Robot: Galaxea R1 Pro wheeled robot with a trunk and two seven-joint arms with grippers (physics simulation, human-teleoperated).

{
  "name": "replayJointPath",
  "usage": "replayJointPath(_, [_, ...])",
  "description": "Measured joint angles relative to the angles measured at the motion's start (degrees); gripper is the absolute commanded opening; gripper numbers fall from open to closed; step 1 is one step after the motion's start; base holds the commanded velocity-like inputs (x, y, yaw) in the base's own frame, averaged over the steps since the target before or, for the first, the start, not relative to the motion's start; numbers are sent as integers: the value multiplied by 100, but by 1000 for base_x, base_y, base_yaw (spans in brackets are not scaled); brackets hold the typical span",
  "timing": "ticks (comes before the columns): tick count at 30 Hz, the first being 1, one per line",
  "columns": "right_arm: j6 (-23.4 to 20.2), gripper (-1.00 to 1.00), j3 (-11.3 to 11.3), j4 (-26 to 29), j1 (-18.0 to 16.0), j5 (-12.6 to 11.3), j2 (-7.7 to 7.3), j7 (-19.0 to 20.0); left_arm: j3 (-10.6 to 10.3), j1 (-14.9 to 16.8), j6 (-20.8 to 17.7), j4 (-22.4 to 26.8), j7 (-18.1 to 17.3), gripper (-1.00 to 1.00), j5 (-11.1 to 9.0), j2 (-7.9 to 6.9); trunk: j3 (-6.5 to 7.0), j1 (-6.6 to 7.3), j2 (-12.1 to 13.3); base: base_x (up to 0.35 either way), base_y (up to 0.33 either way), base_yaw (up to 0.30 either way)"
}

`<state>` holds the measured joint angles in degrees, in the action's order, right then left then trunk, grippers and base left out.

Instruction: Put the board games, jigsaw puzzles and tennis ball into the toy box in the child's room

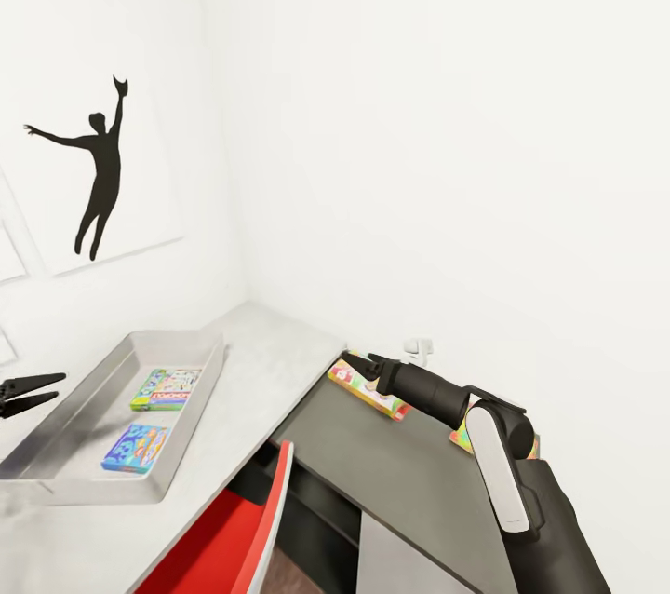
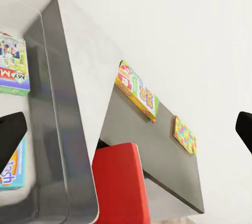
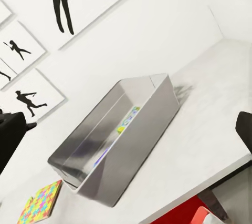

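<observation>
The light grey toy box (image 1: 191,408) stands on the light grey part of the table (image 1: 270,361). Two board games lie flat in it: a white-green one (image 1: 166,387) and a blue one (image 1: 137,447). My left gripper (image 1: 58,387) hovers open beside the box's left rim, its fingers (image 2: 10,132) wide apart. My right gripper (image 1: 354,361) is open just above a flat multicoloured toy (image 1: 372,392) on the dark grey desk top (image 1: 391,473). A jigsaw puzzle (image 2: 185,135) lies further along that top. The right wrist view has a jigsaw puzzle (image 3: 39,203) near the box (image 3: 115,140).
A red chair (image 1: 233,529) is tucked in under the desk's corner. White walls close the corner behind the desk, with black silhouette prints (image 1: 100,170) on the left wall. A small white fitting (image 1: 419,350) sits on the wall behind my right gripper.
</observation>
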<state>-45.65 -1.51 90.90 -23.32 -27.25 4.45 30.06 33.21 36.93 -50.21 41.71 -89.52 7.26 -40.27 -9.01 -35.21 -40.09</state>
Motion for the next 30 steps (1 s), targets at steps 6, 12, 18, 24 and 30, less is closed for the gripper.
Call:
replayJointPath(6, [29, 100, -9, -4, 0, 0, 0, 2, 475, -492, 453, -68, -12, 100, -474, -24, 52, -1, 0, -36, 0, -119])
replayJointPath(12, [305, 100, -47, -18, -1, 8, 1, 5, 596, -739, 504, 17, -22, 100, -1012, -55, 101, -3, 0, -195, 0, -86])
replayJointPath(18, [374, 100, -56, -33, -1, 54, 10, -19, 608, -783, 503, 240, -22, 100, -1130, -38, 111, -1, 1, -52, 0, -13])
replayJointPath(24, [524, 100, -59, -44, -1, 87, 12, -37, 613, -788, 503, 280, -22, 100, -1145, -34, 113, -1, 1, -33, 0, -2])
replayJointPath(30, [597, 100, -56, -43, -1, 73, 10, -9, 613, -789, 503, 285, -22, 100, -1148, -33, 113, -2, 1, -152, 0, -1])
